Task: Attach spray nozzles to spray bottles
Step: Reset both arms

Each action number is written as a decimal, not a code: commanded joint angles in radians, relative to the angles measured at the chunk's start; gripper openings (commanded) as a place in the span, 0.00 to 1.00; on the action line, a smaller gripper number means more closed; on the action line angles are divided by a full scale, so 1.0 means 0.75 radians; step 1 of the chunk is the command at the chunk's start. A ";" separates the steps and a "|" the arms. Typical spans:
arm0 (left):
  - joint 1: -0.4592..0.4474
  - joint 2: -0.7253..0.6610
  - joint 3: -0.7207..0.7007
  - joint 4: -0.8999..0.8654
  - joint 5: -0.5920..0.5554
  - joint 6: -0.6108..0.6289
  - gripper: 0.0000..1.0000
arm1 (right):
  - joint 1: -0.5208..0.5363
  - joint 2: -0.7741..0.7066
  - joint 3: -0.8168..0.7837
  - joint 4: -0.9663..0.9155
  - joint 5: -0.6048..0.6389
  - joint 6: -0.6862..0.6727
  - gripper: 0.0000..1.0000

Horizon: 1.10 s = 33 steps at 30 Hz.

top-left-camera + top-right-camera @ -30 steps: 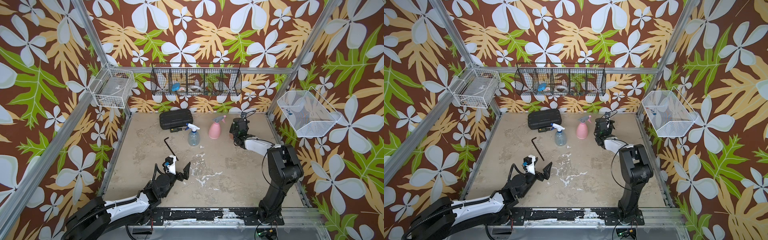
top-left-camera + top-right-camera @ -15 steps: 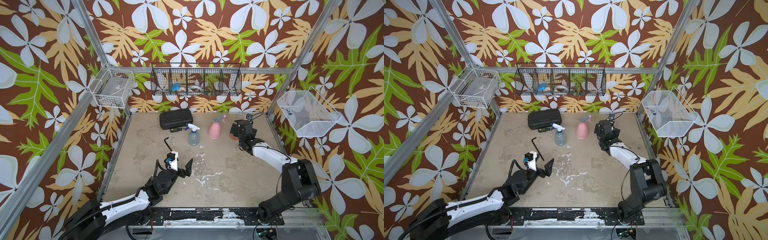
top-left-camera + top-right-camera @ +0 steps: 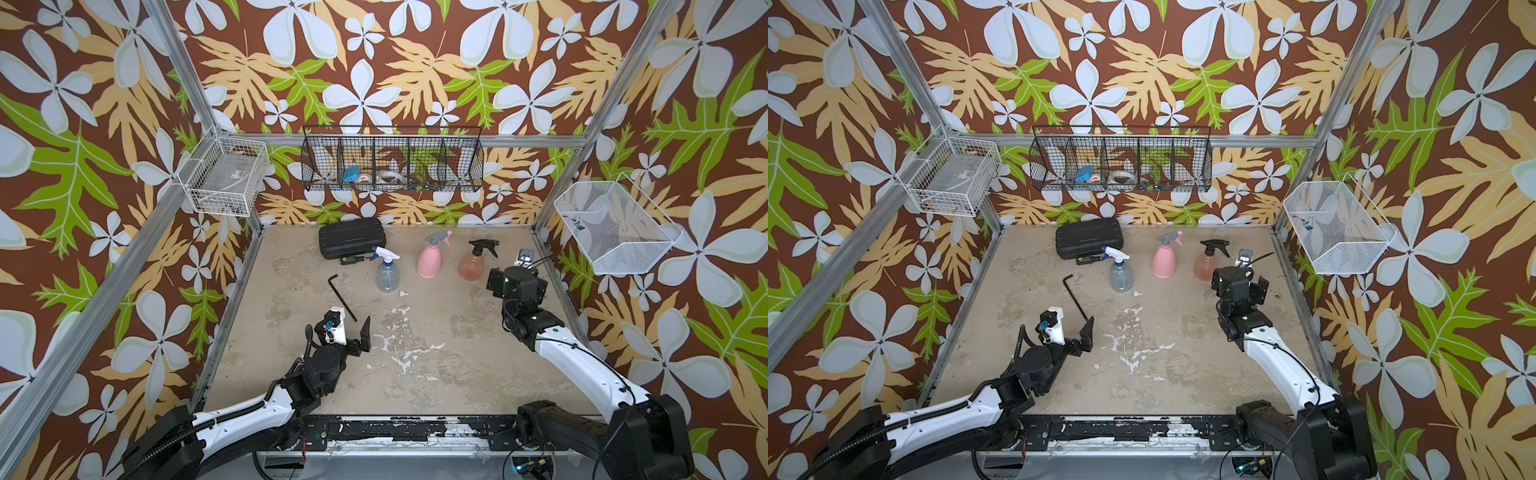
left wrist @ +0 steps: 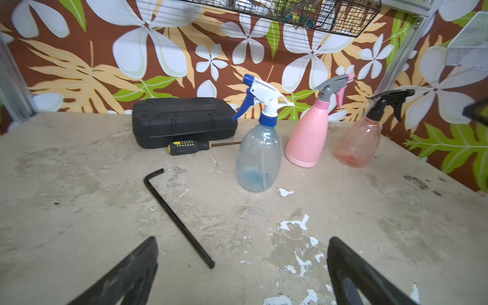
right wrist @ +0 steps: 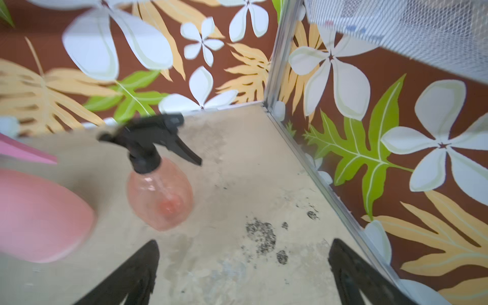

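Three spray bottles stand upright in a row at the back of the table, each with a spray nozzle on its neck. The clear bluish bottle (image 3: pixel 387 276) (image 4: pixel 258 158) carries the white and blue nozzle (image 4: pixel 260 95). On the pink bottle (image 3: pixel 429 262) (image 4: pixel 307 137) sits the grey and pink nozzle (image 4: pixel 333 87). The orange bottle (image 3: pixel 471 267) (image 5: pixel 161 195) wears the black nozzle (image 5: pixel 151 140). My right gripper (image 3: pixel 517 277) (image 5: pixel 243 241) is open and empty, just right of the orange bottle. My left gripper (image 3: pixel 351 328) (image 4: pixel 243 243) is open over bare table at the front left.
A black hex key (image 3: pixel 341 297) lies just ahead of the left gripper. A black ribbed case (image 3: pixel 352 237) and a screwdriver (image 3: pixel 351 259) lie at the back. Wire baskets (image 3: pixel 392 160) hang on the walls, and the right frame rail (image 5: pixel 324 184) runs close to the right gripper.
My right gripper has opened and drawn back from the orange bottle, toward the front right, leaving the bottle standing in view. The left gripper has barely shifted.
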 commanded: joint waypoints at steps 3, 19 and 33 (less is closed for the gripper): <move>0.024 -0.021 -0.009 0.002 -0.157 0.095 1.00 | -0.067 0.050 -0.169 0.365 -0.210 -0.123 1.00; 0.363 0.025 0.070 0.032 -0.003 0.293 1.00 | -0.190 0.171 -0.580 1.209 -0.346 -0.197 1.00; 0.721 0.425 0.171 0.358 0.317 0.399 1.00 | -0.159 0.394 -0.686 1.633 -0.382 -0.306 1.00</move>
